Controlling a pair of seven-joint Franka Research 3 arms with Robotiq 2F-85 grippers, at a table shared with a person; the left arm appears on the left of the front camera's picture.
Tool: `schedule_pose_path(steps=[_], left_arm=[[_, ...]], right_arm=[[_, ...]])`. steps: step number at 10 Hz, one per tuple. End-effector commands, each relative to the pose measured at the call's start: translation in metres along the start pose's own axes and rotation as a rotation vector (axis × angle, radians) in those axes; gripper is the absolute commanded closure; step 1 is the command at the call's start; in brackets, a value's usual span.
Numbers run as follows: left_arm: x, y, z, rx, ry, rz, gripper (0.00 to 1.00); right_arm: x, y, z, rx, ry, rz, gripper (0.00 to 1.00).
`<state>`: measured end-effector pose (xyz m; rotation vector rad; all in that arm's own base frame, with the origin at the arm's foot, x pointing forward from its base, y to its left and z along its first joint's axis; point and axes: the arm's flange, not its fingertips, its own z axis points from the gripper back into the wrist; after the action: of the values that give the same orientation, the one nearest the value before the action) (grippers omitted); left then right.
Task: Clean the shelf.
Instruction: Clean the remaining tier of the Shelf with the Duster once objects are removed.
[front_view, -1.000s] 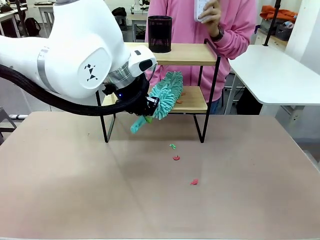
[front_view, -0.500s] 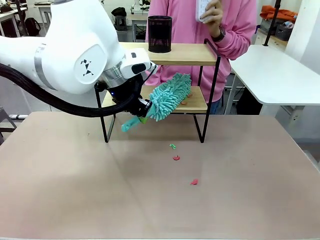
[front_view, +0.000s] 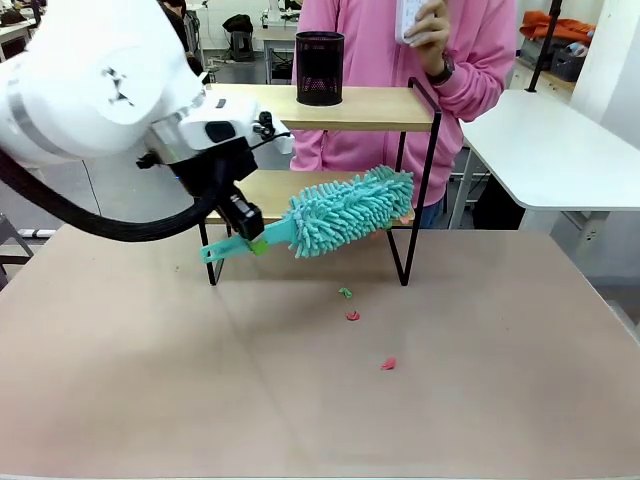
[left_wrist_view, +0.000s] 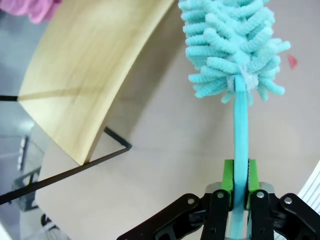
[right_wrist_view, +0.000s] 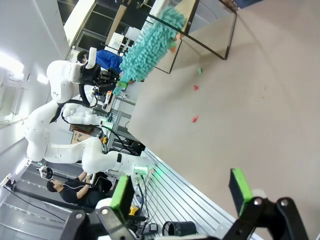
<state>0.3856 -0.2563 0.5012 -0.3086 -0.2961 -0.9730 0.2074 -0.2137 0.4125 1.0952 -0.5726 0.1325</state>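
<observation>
Item: your left gripper (left_wrist_view: 240, 192), jaws narrow on the handle of the teal duster (front_view: 350, 212), holds its head level across the lower board of the shelf (front_view: 375, 107), at the table's far side, probably to sweep debris forward, where scraps (front_view: 352, 316) lie.

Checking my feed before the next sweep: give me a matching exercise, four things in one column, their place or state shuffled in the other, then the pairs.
1 duster
2 mesh cup
3 scraps
4 right gripper

A open, holding nothing
B on the table, in front of the shelf
C on the shelf's top board
D clamped in the left gripper

Pairs: 1-D, 2-C, 3-B, 4-A
</observation>
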Motion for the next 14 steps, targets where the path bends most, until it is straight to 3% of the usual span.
schedule_pose_path(steps=[1,3,6,8,10,12,14], left_arm=[[-0.033,0.004,0.01,-0.065,0.033,-0.122,0.88],[-0.06,0.009,0.02,-0.06,0.057,-0.191,0.88],[-0.086,0.003,0.052,-0.098,-0.077,-0.143,0.88],[-0.13,-0.017,0.088,-0.086,-0.238,-0.142,0.88],[-0.2,-0.028,0.14,-0.092,-0.419,-0.132,0.88],[-0.268,-0.012,0.164,0.025,-0.577,0.129,0.88],[-0.312,0.005,0.162,0.003,-0.688,0.36,0.88]], right_arm=[[0.003,0.001,0.0,0.013,-0.018,0.025,0.0],[0.003,0.001,0.0,0.013,-0.018,0.025,0.0],[0.003,0.001,0.0,0.013,-0.018,0.025,0.0],[0.003,0.001,0.0,0.013,-0.018,0.025,0.0],[0.003,0.001,0.0,0.013,-0.018,0.025,0.0],[0.003,0.001,0.0,0.013,-0.018,0.025,0.0],[0.003,0.001,0.0,0.013,-0.018,0.025,0.0]])
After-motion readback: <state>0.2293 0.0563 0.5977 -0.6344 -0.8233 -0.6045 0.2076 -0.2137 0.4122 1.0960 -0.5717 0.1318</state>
